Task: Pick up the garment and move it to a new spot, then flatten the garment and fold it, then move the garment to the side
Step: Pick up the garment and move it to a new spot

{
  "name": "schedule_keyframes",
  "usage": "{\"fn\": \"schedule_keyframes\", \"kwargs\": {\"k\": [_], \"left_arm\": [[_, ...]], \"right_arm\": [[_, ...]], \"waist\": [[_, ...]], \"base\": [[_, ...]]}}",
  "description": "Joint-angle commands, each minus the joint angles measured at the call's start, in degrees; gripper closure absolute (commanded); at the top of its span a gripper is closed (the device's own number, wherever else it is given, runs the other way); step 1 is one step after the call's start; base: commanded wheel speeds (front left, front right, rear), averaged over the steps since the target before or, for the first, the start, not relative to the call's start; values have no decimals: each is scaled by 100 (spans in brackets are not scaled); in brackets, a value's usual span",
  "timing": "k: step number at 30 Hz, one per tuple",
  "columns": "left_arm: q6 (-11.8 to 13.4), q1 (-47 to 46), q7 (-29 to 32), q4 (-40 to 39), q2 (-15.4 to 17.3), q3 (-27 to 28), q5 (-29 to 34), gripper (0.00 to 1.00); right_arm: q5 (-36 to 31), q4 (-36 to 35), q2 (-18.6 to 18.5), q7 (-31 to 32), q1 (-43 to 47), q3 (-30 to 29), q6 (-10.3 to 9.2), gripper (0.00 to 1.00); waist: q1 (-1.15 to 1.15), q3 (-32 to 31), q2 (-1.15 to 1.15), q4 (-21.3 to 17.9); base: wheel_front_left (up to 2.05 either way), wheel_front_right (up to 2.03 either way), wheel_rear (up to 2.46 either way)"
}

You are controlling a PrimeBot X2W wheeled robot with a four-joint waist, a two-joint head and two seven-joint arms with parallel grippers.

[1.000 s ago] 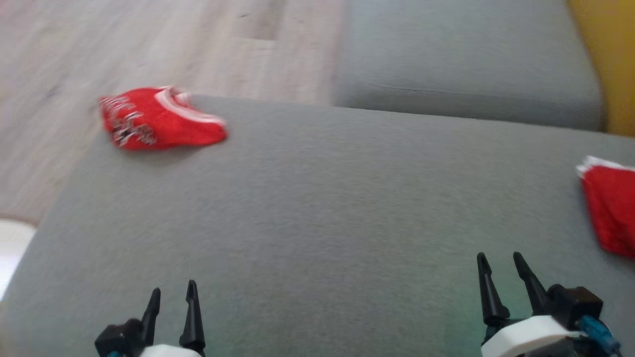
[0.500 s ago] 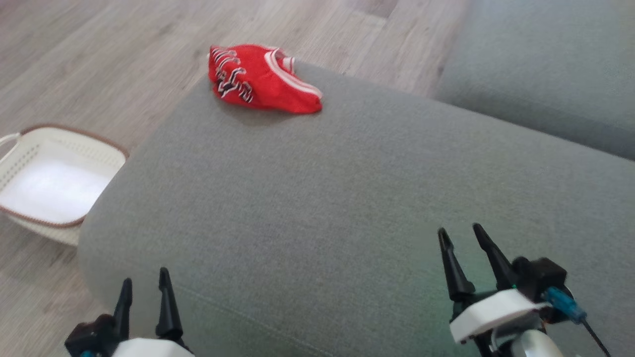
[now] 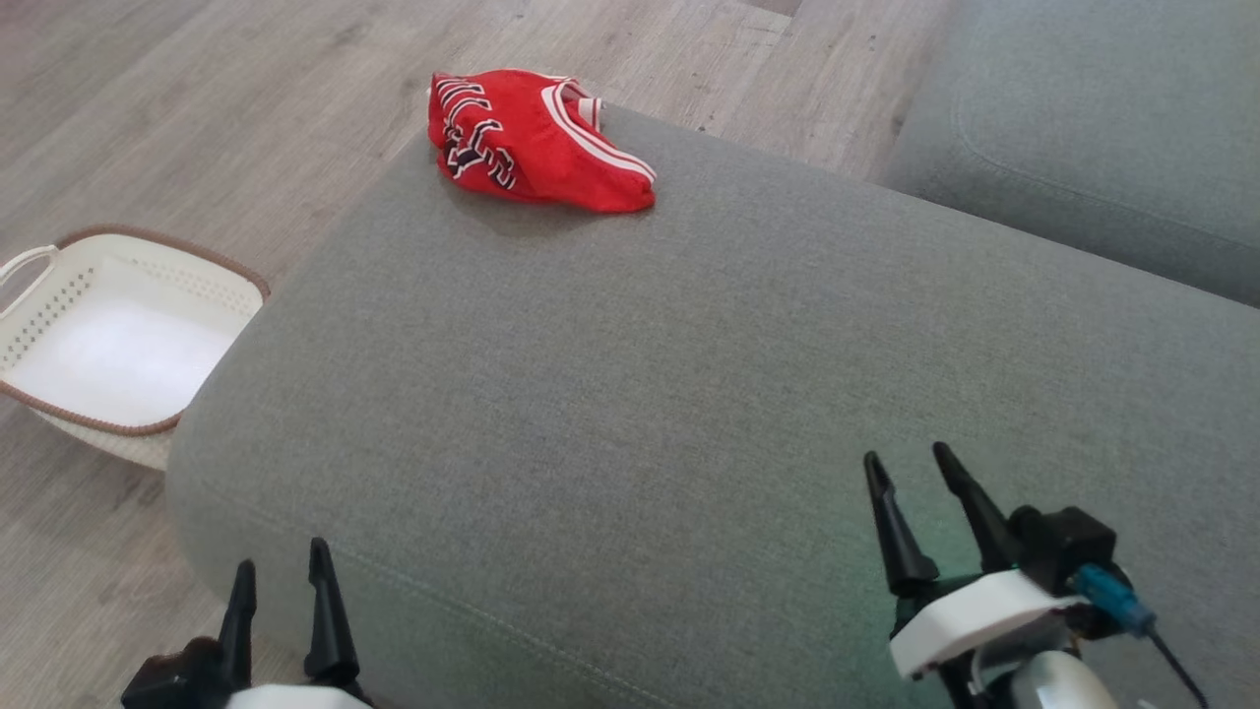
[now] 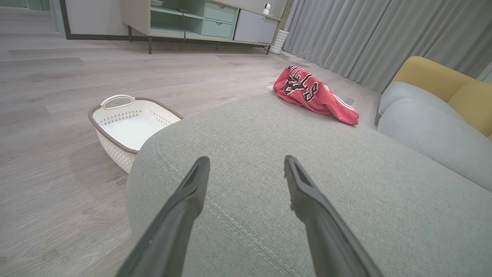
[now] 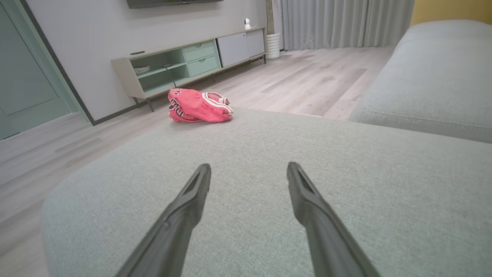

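Two grippers, left gripper (image 3: 281,556) at seven o'clock and right gripper (image 3: 906,453) at five, hover by the grey cushion's (image 3: 689,345) near side, fingers toward twelve, jaws wide and empty. The red garment (image 3: 536,138) lies crumpled at eleven, on the cushion's far corner.

Red garment (image 3: 536,138), white-striped trim, dark white-edged lettering; grey sofa cushion (image 3: 689,394); white basket (image 3: 118,340), brown rim.

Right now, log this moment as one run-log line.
garment: bunched at sofa corner | left end effector: open, empty | right end effector: open, empty

The right gripper (image 3: 906,451) has black tapered fingers (image 3: 896,542), white shell (image 3: 970,615), blue plug (image 3: 1107,596).
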Motion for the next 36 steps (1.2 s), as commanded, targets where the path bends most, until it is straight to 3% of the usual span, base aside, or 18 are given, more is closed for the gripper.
{"fn": "schedule_keyframes", "kwargs": {"k": [1,6,12,20,28,36], "left_arm": [[-39,-268,-31,-178,48,171,34,0],[-182,-722,137,-483,278,228,68,0],[-526,-2106,761,-867,1038,521,154,0],[-821,-4558,1605,67,1799,924,228,0],[-911,-6126,2309,1631,1803,860,163,0],[-1097,-6635,2382,3047,1358,851,-134,0]], "right_arm": [[-66,-207,-37,-82,-188,29,37,0],[-181,-431,-37,-44,-38,-344,37,0],[-617,-1094,-37,324,-335,-561,37,0],[-1027,-2002,-37,851,-978,-514,37,0],[-1524,-2850,-37,1367,-1298,-589,37,0],[-1730,-3694,-37,1718,-1310,-680,37,0]], "waist": [[0,15,0,16],[0,152,0,59],[0,905,0,-297],[0,1799,0,-1098],[0,2589,0,-1772],[0,3435,0,-2092]], "base": [[0,0,0],[0,0,0],[0,0,0],[0,0,0],[0,0,0],[0,0,0]]}}
